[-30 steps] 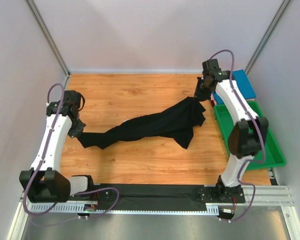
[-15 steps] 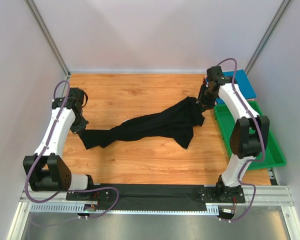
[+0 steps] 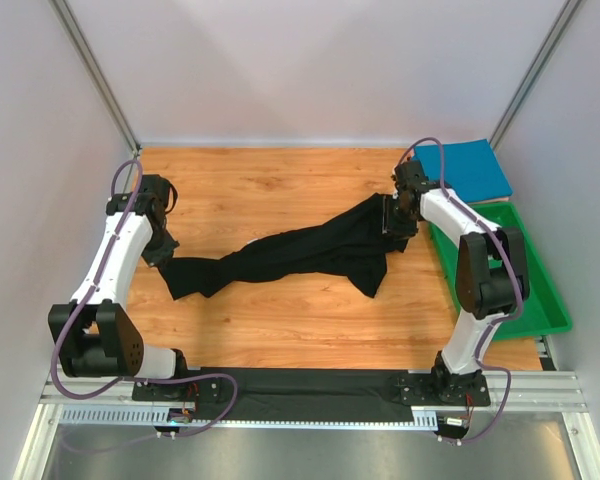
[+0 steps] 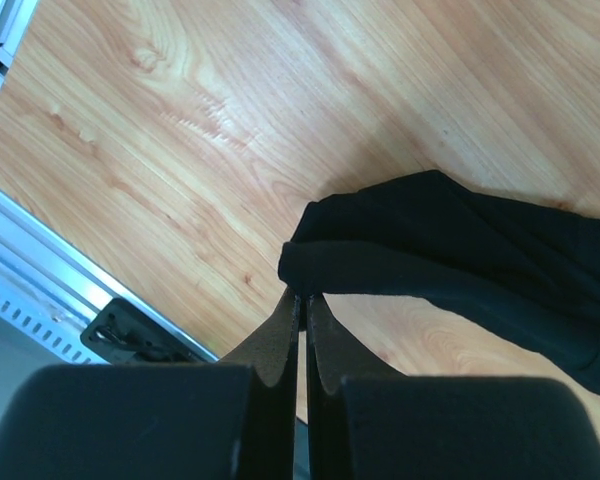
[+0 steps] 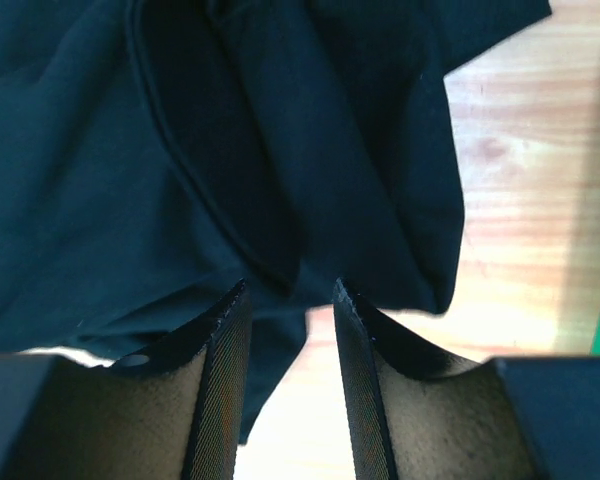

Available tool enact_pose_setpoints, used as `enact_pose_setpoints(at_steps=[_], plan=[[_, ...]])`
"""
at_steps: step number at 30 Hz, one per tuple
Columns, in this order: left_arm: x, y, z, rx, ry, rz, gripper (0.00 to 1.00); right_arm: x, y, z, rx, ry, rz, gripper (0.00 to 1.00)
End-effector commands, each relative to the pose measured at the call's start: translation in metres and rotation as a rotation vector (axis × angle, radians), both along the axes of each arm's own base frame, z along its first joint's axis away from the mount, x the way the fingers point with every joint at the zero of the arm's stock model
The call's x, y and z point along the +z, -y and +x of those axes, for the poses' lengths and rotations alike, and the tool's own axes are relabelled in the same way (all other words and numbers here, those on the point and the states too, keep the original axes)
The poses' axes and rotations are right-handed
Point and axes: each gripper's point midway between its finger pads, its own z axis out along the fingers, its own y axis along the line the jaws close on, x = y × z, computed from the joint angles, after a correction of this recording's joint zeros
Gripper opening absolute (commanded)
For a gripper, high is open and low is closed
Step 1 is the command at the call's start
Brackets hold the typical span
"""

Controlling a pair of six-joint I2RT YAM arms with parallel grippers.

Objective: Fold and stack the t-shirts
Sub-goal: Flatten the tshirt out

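Observation:
The black t-shirt (image 3: pixel 300 250) lies bunched in a long band across the wooden table. My left gripper (image 3: pixel 163 256) (image 4: pixel 302 296) is shut on its left end, with a fold of the t-shirt (image 4: pixel 450 240) pinched at the fingertips. At the band's right end, my right gripper (image 3: pixel 395 222) (image 5: pixel 290 290) stands open just above the crumpled t-shirt (image 5: pixel 230 150), and nothing is between its fingers. A folded teal-blue t-shirt (image 3: pixel 465 168) lies flat at the back right corner.
A green plastic tray (image 3: pixel 525 290) stands along the right edge, beside the right arm. A black strip (image 3: pixel 310 385) runs along the near edge between the arm bases. White walls close in the table on the left, back and right.
My right gripper has opened and let go of the shirt's right end, then moved nearer and lower over it. The left arm has shifted slightly, still holding its end.

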Motion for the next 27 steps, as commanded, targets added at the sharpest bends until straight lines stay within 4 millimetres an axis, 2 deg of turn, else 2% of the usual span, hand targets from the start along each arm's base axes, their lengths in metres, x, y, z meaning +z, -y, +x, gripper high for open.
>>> enact_pose_setpoints(at_steps=[1,11,14,17,18,21,22,23,24,25,26,27], plan=[[0.008,0.002,0.01,-0.021,0.042,-0.013,0.0,-0.001,0.0,0.025,0.049,0.086,-0.011,0.4],[0.007,0.005,0.012,-0.018,0.047,-0.033,0.0,-0.004,-0.008,0.037,0.069,0.1,0.013,0.36],[0.005,0.006,0.012,-0.015,0.041,-0.036,0.0,-0.005,-0.007,0.038,0.057,0.096,0.006,0.28],[0.006,0.006,0.013,-0.006,0.048,-0.04,0.0,0.003,-0.004,0.041,0.047,0.12,-0.001,0.13],[0.005,0.008,0.013,0.014,0.054,-0.05,0.0,0.018,-0.003,0.044,0.038,0.166,0.0,0.02],[0.014,0.016,0.023,0.04,0.094,-0.096,0.0,0.049,0.01,0.048,-0.042,0.234,-0.049,0.0],[0.027,0.017,0.031,0.056,0.136,-0.103,0.0,0.081,0.017,0.056,-0.094,0.299,-0.071,0.0],[0.035,0.017,0.035,0.064,0.159,-0.108,0.0,0.09,0.023,0.049,-0.116,0.279,-0.091,0.0],[0.055,0.018,0.043,0.074,0.206,-0.113,0.0,0.108,0.025,0.05,-0.13,0.302,-0.098,0.0],[0.066,0.019,0.047,0.082,0.233,-0.118,0.0,0.14,0.029,0.056,-0.168,0.36,-0.096,0.0],[0.077,0.021,0.049,0.088,0.262,-0.131,0.0,0.153,0.032,0.046,-0.18,0.339,-0.107,0.0],[0.098,0.027,0.052,0.09,0.309,-0.17,0.0,0.167,0.034,0.044,-0.198,0.351,-0.108,0.0]])
